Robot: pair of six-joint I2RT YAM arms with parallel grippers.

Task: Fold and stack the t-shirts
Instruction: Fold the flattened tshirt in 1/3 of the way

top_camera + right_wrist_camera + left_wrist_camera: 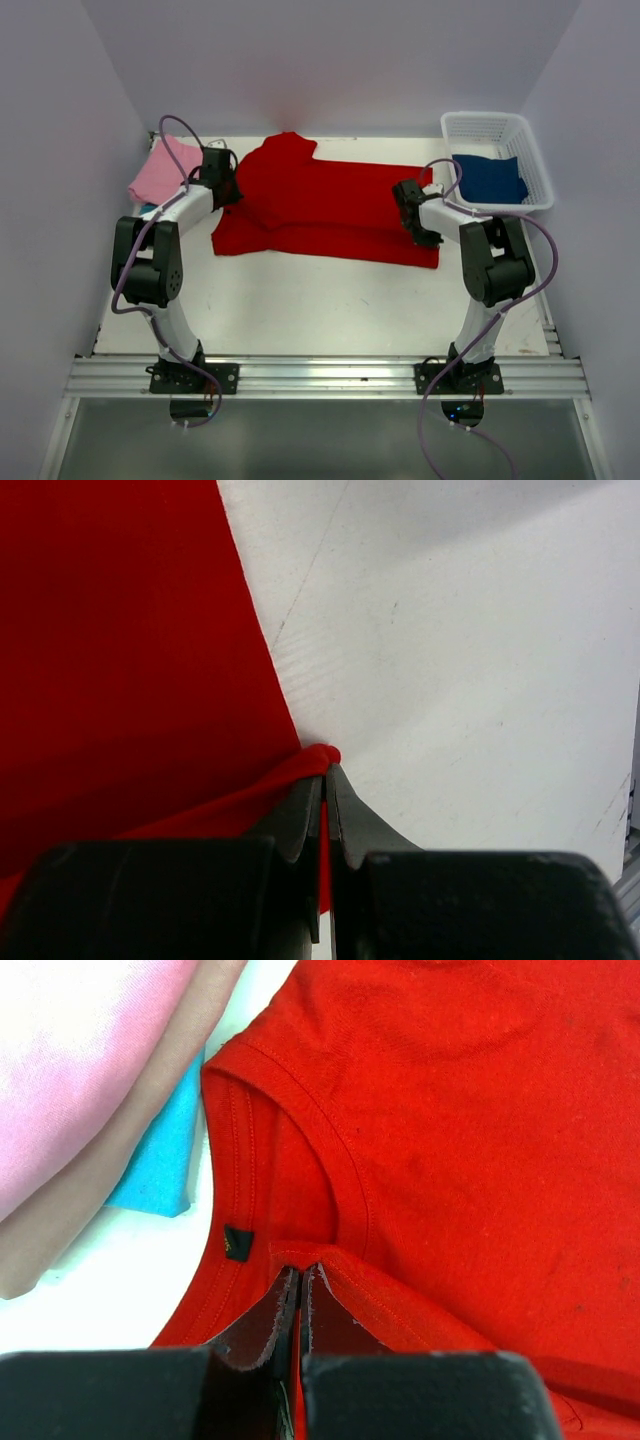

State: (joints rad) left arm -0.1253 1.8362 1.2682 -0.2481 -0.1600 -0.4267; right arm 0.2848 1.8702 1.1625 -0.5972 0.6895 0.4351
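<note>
Red t-shirt (320, 205) lengthwise left-right, collar (350, 1205) left.

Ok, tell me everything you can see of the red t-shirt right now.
The red t-shirt is soft, bright knit cloth, lying mostly flat across the white table, neck to the left, hem to the right, one short sleeve pointing to the back. Its stitched collar carries a small dark tag. The left gripper is shut on the collar, the right gripper on a hem corner. The collar lies close beside a folded pile topped by a pink t-shirt.
</note>
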